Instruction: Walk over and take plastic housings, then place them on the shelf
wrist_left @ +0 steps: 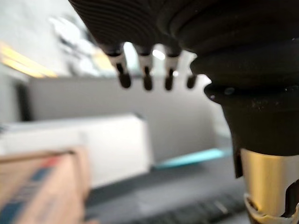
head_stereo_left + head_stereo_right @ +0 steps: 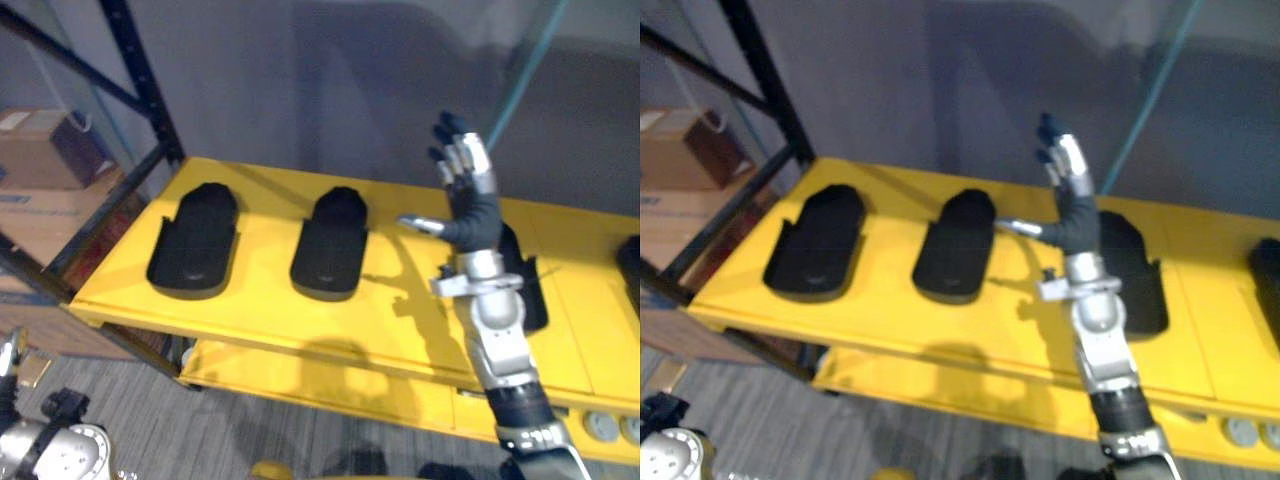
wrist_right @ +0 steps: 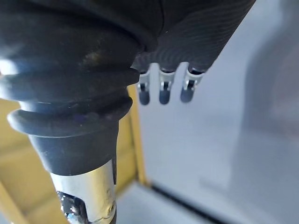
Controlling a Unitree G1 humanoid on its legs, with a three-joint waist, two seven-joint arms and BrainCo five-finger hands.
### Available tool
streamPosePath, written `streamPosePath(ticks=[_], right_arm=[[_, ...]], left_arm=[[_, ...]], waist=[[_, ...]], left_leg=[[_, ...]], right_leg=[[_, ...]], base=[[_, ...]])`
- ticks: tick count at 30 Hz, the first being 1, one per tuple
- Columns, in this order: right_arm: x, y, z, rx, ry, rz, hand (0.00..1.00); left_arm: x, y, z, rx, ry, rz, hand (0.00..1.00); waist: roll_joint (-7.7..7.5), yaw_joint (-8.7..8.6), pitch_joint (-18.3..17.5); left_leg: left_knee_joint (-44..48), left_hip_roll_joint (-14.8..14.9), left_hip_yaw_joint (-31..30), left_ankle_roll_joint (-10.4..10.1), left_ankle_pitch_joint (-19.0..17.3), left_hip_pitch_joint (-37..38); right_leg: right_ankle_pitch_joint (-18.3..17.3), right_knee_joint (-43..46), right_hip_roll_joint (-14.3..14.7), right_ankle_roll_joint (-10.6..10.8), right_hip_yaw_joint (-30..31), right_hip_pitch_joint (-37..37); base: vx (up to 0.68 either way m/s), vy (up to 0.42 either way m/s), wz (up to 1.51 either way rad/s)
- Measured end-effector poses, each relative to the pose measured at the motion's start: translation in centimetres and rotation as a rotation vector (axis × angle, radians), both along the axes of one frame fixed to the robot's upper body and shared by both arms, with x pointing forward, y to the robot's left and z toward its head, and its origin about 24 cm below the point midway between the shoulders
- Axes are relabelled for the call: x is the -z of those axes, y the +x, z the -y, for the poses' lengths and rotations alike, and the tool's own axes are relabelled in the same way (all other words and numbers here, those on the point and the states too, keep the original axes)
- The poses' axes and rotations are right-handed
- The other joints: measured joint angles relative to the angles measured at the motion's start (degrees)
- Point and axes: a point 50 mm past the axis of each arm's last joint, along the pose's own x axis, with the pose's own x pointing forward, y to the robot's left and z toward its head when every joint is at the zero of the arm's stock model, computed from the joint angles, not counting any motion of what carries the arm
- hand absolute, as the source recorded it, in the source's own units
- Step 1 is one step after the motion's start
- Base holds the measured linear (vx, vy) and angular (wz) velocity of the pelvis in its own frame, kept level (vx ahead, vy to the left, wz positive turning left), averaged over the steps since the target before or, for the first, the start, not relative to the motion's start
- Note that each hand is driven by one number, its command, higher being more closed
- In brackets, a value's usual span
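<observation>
Several black plastic housings lie flat on the yellow shelf [image 2: 400, 320]: one at the left [image 2: 195, 240], one in the middle [image 2: 332, 243], one [image 2: 1130, 270] partly hidden behind my right arm, and the edge of another at the far right [image 2: 630, 265]. My right hand [image 2: 470, 200] is raised above the shelf between the middle housing and the one behind the arm. It is open with straight fingers [image 3: 161, 88] and its thumb out to the side, holding nothing. My left hand [image 1: 145, 77] is low at my side, its fingers straight and empty.
A black rack upright [image 2: 145, 80] stands at the shelf's left end, with cardboard boxes [image 2: 45, 150] beyond it. A lower yellow level [image 2: 330, 390] juts out under the shelf, with round grey parts [image 2: 600, 427] at its right. A grey wall backs the shelf.
</observation>
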Motion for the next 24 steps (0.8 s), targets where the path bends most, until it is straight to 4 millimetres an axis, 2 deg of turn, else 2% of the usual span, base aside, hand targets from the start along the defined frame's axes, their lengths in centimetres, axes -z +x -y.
streamPosePath(ticks=[3,6,9,12,14,17,18,19,21,22,24], right_arm=[[0.3,0.0,-0.7,-0.029,-0.018,-0.013,0.00],[0.9,-0.2,-0.7,-0.027,-0.031,-0.027,0.00],[1.7,-0.6,-1.1,-0.025,-0.063,-0.044,0.00],[1.9,-1.8,-0.4,0.061,-0.054,-0.024,0.00],[1.8,-2.6,1.1,0.165,-0.027,-0.002,0.00],[2.5,-4.1,5.4,0.402,0.056,-0.012,0.00],[3.1,-4.9,7.3,0.502,0.083,-0.035,0.00],[3.5,-5.3,8.2,0.549,0.096,-0.047,0.00],[5.3,-7.3,11.2,0.725,0.137,-0.118,0.00],[5.8,-7.8,11.8,0.763,0.142,-0.138,0.00],[7.9,-10.0,14.1,0.887,0.134,-0.228,0.00]], left_arm=[[0.9,-0.1,0.5,0.038,-0.046,0.028,0.00],[1.2,1.0,1.5,0.100,-0.049,0.069,0.00],[2.0,2.3,2.3,0.115,-0.082,0.094,0.00],[1.9,3.5,2.8,0.085,-0.105,0.152,0.00],[1.8,4.0,2.9,0.063,-0.109,0.183,0.00],[1.7,4.8,2.7,0.012,-0.118,0.208,0.00],[1.8,4.9,2.5,-0.015,-0.125,0.208,0.00],[1.9,5.0,2.4,-0.032,-0.133,0.209,0.00],[2.6,5.3,2.4,-0.090,-0.170,0.186,0.00],[2.7,5.2,2.4,-0.105,-0.177,0.181,0.00],[3.2,5.2,2.4,-0.153,-0.201,0.175,0.00]], waist=[[-0.01,0.23,0.04],[0.06,-0.29,0.09],[-0.02,-1.47,0.04],[-0.54,-3.06,0.24],[-0.83,-4.17,0.39],[-1.29,-6.37,0.51],[-1.50,-7.49,0.38],[-1.47,-7.83,0.40],[-1.46,-10.13,0.41],[-1.46,-10.80,0.41],[-1.16,-12.79,0.49]], left_leg=[[0.00,-0.23,-0.11,0.00,0.00,-0.10],[-0.01,-0.28,0.24,0.00,0.00,-0.04],[-0.04,-0.17,1.22,-0.01,0.00,0.08],[-0.08,0.26,4.05,-0.02,-0.01,0.29],[-0.53,0.57,5.99,-0.02,-0.01,1.16],[-0.89,0.66,8.90,-0.04,-0.03,2.13],[-1.02,0.66,10.34,-0.04,-0.03,2.15],[-1.12,0.65,11.03,-0.04,-0.03,2.17],[-1.72,0.64,13.01,-0.05,-0.04,2.44],[-1.72,0.66,13.50,-0.05,-0.04,2.48],[-2.05,0.72,14.85,-0.05,-0.04,3.30]], right_leg=[[-0.02,0.11,-0.14,-0.03,-0.72,0.22],[-0.03,0.11,-0.31,-0.04,-0.63,0.16],[-0.05,0.14,-0.56,-0.07,0.39,-0.39],[-0.05,0.26,-0.57,-0.07,3.28,-1.99],[-0.05,0.49,-0.50,-0.07,5.30,-2.71],[-0.04,0.59,-0.62,-0.07,8.17,-3.63],[-0.04,0.73,-0.69,-0.06,9.45,-4.70],[-0.04,0.73,-0.70,-0.06,10.15,-5.13],[-0.04,0.73,-0.63,-0.06,12.17,-6.51],[-0.04,0.72,-0.59,-0.06,12.61,-6.82],[-0.03,0.64,-0.39,-0.05,14.23,-7.10]], base=[[-0.01,0.019,0.13],[-0.02,0.003,-0.03],[-0.04,0.013,-0.19],[-0.03,-0.002,-0.42],[-0.03,-0.007,-0.49],[-0.03,-0.004,-0.48],[-0.06,-0.009,-0.46],[-0.07,-0.013,-0.51],[-0.04,-0.015,-0.44],[-0.04,-0.024,-0.43],[-0.04,-0.034,-0.35]])
